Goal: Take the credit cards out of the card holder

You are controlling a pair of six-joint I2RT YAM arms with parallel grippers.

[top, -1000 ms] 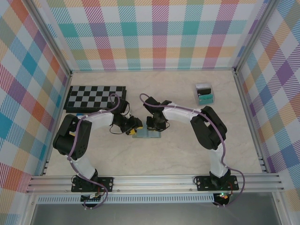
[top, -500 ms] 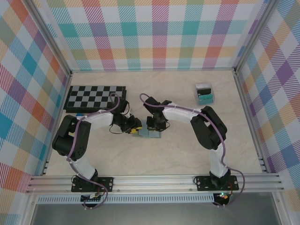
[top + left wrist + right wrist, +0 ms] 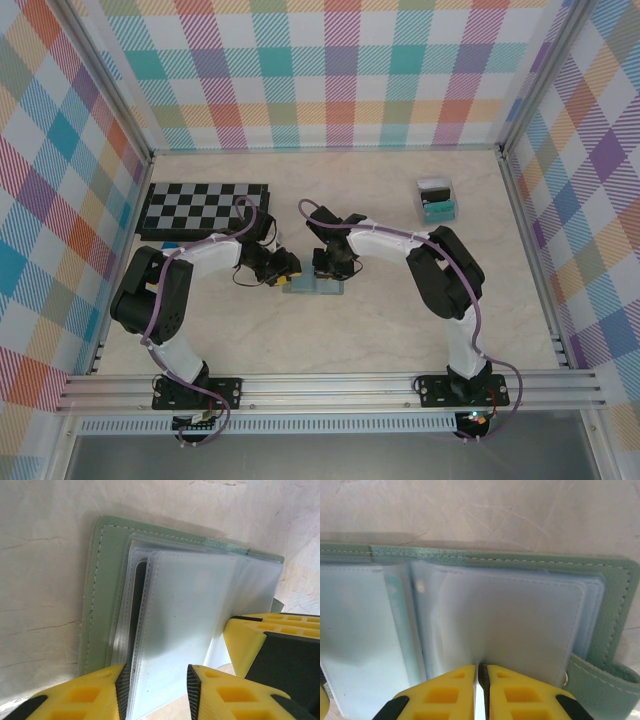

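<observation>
A robotics lab test cell: aluminium-framed enclosure (image 3: 330, 385), bright plaid wall panels (image 3: 330, 80) (three sides), pale marble-look tabletop (image 3: 380, 330).

Frosted sleeves (image 3: 185, 605) blur whatever the holder (image 3: 100, 605) carries — only a dark card's edge can be made out; its left side runs off the right wrist view.

Open card holder (image 3: 100, 610) between yellow jaws

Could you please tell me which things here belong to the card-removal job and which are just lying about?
Part of the job:
- card holder, lying open
- left tool, over its clear sleeves
- right tool, pinching a sleeve

Just lying about:
- chessboard
- clear box with teal and black contents
</observation>
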